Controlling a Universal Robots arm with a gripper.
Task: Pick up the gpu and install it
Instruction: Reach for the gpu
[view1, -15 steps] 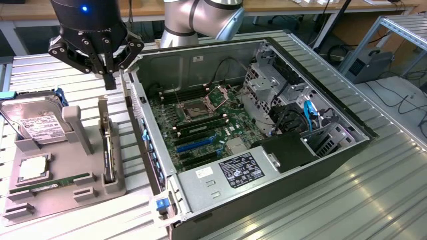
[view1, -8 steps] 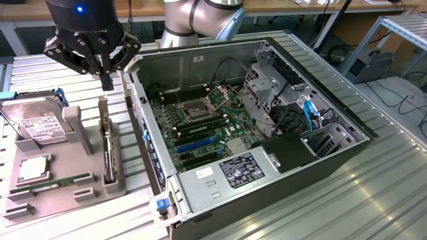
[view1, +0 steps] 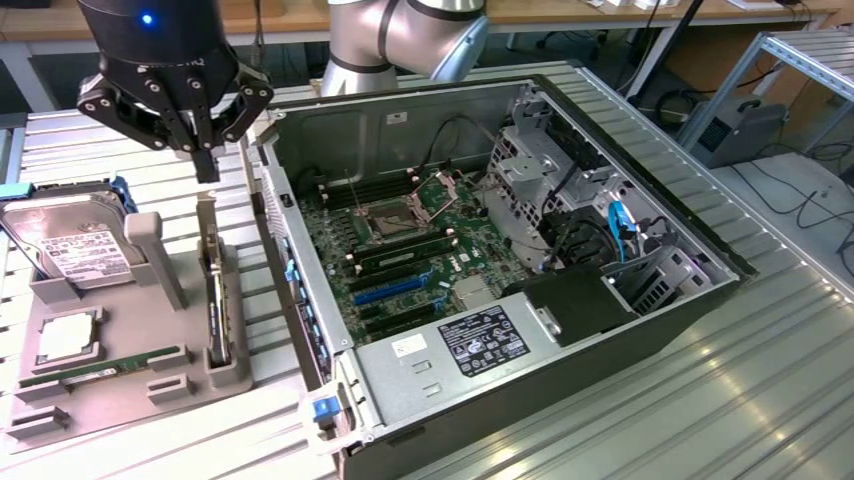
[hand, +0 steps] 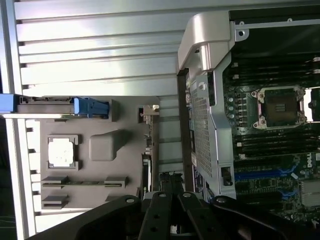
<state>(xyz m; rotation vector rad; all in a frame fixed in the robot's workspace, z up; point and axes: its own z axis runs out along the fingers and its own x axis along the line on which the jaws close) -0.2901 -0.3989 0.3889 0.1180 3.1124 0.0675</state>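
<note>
The gpu (view1: 214, 290) stands on edge in a slot of the grey holder tray (view1: 120, 400), to the exterior view's left of the open computer case (view1: 534, 250). It is a thin dark card with a pale bracket end. My gripper (view1: 204, 165) hangs just above the card's far end, its fingers shut together with nothing between them. In the wrist view the gripper (hand: 170, 187) points down beside the edge-on gpu (hand: 148, 150), between the tray and the case wall.
On the tray sit a silver hard drive (view1: 74, 245), a CPU (view1: 67, 338) and a green memory stick (view1: 107, 365). Inside the case lies the motherboard (view1: 400, 250) with blue slots (view1: 394, 290), cables and a drive cage (view1: 534, 170). Ribbed metal tabletop (view1: 747, 400) all around.
</note>
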